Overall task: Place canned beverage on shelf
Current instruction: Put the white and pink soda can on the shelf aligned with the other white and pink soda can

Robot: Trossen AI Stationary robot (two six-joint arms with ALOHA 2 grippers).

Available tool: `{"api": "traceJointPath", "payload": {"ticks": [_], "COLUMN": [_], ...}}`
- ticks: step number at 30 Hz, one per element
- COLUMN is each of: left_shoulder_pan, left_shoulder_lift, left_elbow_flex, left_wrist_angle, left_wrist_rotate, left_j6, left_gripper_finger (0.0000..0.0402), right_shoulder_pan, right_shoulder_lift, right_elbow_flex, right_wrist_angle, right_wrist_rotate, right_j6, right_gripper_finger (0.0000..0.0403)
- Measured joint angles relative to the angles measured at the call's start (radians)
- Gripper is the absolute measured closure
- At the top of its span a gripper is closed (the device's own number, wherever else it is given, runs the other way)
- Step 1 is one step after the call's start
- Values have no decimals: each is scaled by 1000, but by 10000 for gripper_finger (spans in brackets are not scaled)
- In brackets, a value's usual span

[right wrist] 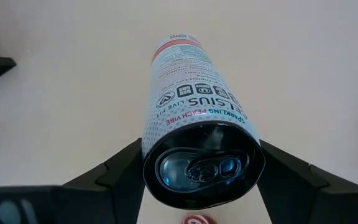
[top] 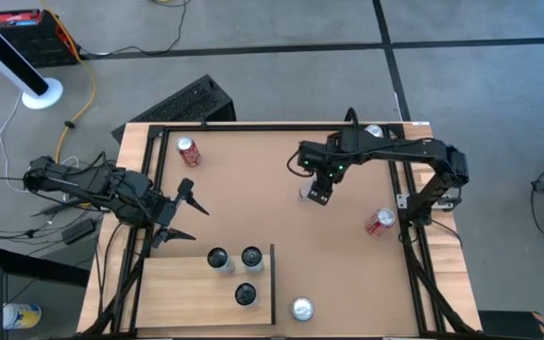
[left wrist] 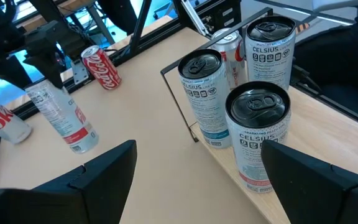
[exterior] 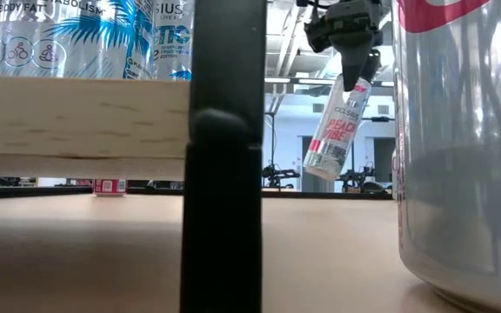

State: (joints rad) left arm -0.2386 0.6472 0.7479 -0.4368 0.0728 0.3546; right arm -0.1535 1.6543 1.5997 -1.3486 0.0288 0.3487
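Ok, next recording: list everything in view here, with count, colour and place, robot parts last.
Celsius cans on shelf: three, white with black tops, standing on the board.
Held Celsius can: one, white with red print, tilted, off the table, mid-table.
Cola cans: two red; one far left, one at the right edge, lying down.
Silver-topped cans: two; one upright beside the shelf rail, one at the far right corner.
Shelf: one, pale wood, black rail, near left.
Tabletop: one, brown.
Left hand: open, empty, beside the shelf.
Right hand: closed on the held Celsius can.

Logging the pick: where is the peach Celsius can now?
Peach Celsius can hangs tilted above the table in the right claw, mid-table in the high view, clear of the shelf.
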Motion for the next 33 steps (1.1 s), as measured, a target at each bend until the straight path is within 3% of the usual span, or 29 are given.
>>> {"api": "traceJointPath", "payload": {"ticks": [10, 33], "left_shoulder_pan": [0, -1], "left_shoulder_lift": [0, 0], "left_elbow_flex": [7, 8], "left_wrist_angle": [7, 11], "left_wrist_rotate": [0, 25], "left_j6": [-7, -5], "left_gripper_finger": [72, 72], "right_shoulder_pan": [0, 3], "right_shoulder_lift": [0, 1], "right_elbow_flex": [0, 0], "right_wrist_angle": [18, 178], "right_wrist_rotate": [0, 20], "right_j6": [7, -20], "right_gripper_finger": [93, 86]}}
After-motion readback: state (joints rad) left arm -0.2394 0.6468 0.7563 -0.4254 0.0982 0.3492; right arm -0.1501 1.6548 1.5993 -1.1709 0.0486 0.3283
